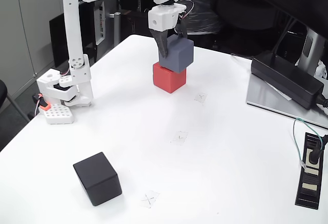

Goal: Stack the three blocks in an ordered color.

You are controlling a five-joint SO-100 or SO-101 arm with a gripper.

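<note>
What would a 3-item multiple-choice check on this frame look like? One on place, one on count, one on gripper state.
1. Where is the grey cube?
A. On top of the red cube
B. Beside the black cube
C. On the power brick

2. How many cubes are in the stack so far?
A. One
B. Two
C. Three

3. What is the gripper doing?
A. Hanging open, away from all cubes
B. Closed around the black cube
C. At the grey cube, fingers on either side

Answers:
1. A: the grey cube sits on the red one, somewhat skewed to it.
2. B: grey on red; the black cube lies alone on the white table, near the fixed view's lower left.
3. C: the dark fingers flank the grey cube's top; whether they still clamp it cannot be told.
</note>
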